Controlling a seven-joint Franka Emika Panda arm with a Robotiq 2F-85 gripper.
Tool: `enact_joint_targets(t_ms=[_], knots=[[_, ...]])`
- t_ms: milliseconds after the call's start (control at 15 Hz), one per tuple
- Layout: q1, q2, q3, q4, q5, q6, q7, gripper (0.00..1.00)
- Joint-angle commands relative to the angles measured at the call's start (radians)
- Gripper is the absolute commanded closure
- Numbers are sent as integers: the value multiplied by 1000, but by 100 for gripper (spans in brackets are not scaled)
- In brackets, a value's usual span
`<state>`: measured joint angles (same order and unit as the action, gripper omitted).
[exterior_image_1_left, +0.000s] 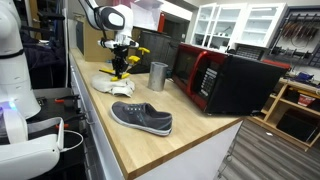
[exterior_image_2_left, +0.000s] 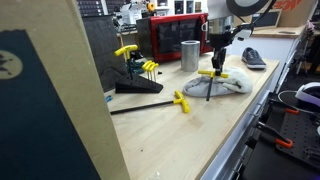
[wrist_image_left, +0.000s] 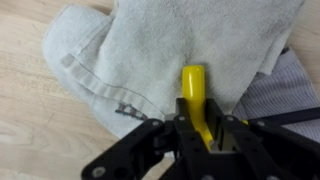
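Glossy plastic is covering the yellow handle (wrist_image_left: 193, 90); the towel (wrist_image_left: 150, 45) is showing rough matt cloth, the counter (wrist_image_left: 25, 120) smooth wood.

The T-handle hex key (exterior_image_2_left: 211, 74) has a yellow plastic crossbar and a thin dark steel shaft. It is clamped by its crossbar between the fingers of the gripper (wrist_image_left: 197, 128). In an exterior view the crossbar sits roughly level and the shaft hangs down, slightly tilted. The key is near the metal cup (exterior_image_2_left: 190, 55), and its tip is down at the towel; whether it touches cannot be told.

The towel (wrist_image_left: 170, 50) is off-white terry cloth with a stitched hem. It lies crumpled and folded over itself in a low heap on the wooden counter, just beside the metal cup and apart from it.
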<state>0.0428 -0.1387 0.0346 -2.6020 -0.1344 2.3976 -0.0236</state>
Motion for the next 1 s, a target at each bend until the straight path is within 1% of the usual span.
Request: enact_joint_targets(t_ms=[0,267,467,733,933], knots=[[-7,-115,-14,-20,17,4,-51,94],[-26,-185,-3,-23,-57,24,-25,94],[-52,-220,10,-18,-153,53,13,94],[-107,-229,30,-2,-295,117,79,94],[-157,-234,50,15,-393,159,174,94]])
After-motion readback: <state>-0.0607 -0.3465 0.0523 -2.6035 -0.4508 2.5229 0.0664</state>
